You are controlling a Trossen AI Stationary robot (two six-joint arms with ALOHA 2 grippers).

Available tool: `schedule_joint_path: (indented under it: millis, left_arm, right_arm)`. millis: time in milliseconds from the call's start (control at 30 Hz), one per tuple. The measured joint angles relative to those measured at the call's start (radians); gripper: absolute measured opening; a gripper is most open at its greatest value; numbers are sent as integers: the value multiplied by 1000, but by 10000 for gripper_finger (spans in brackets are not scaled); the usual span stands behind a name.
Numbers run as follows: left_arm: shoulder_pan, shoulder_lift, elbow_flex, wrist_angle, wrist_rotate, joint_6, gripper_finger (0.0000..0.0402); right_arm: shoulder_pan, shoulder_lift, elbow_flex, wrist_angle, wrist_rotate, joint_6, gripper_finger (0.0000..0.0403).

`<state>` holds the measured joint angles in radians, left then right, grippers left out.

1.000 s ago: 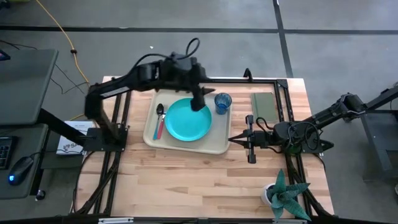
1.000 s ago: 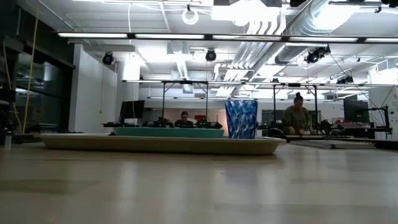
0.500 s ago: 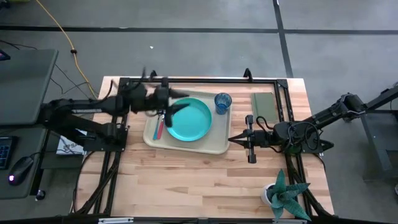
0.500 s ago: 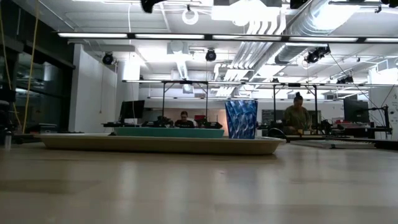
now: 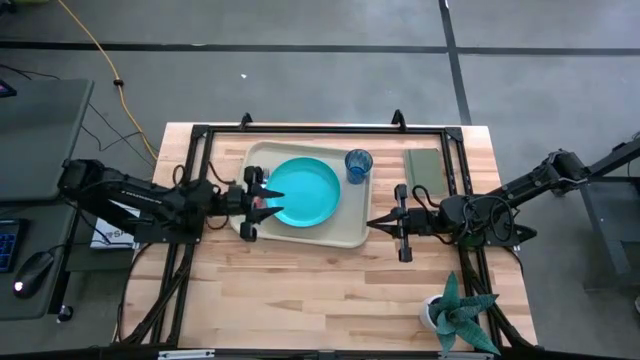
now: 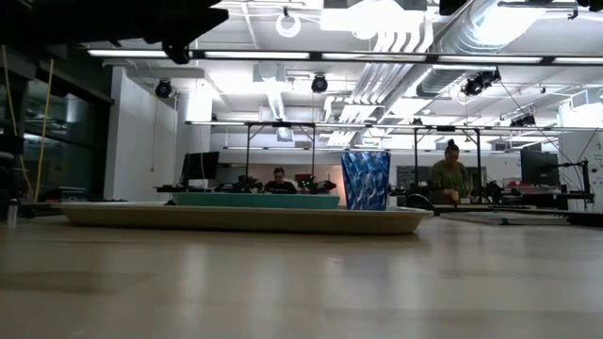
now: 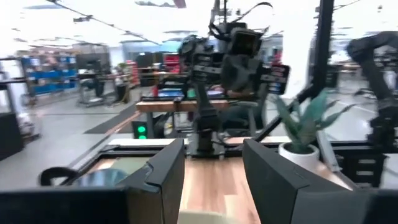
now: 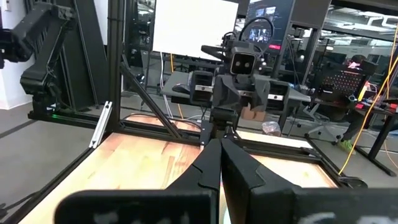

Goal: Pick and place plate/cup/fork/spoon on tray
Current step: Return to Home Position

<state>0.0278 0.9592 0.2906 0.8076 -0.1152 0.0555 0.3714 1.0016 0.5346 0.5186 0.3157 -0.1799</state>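
On the wooden table (image 5: pixel 300 290) the tray (image 5: pixel 340 238) seems complete, so the left gripper (image 5: pixel 266 196) hangs partly open and empty, the right gripper (image 5: pixel 373 224) closed.

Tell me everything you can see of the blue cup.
The cup is a small dark-blue tumbler, translucent like glass or plastic, its wall mottled with lighter blue in the low view. It stands upright, mouth up, and nothing shows inside it. It sits on the tray in its far right corner, close beside the plate; whether they touch cannot be told. The left pincer and the right pincer are both well clear of it.
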Motion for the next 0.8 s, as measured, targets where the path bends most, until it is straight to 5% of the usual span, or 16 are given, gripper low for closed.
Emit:
schedule_joint_path:
  millis: [433,633,800]
  left_arm:
    - [-18,-469,-4,-531,-22,-53,142]
    - [-111,-539,-117,-435,-4,-71,142]
    - [-162,-552,-167,-425,-85,-63,142]
  right_arm:
    - [0,0,0,-3,0,0,0]
    - [0,0,0,-2,0,1,0]
    - [0,0,0,-2,1,23,0]
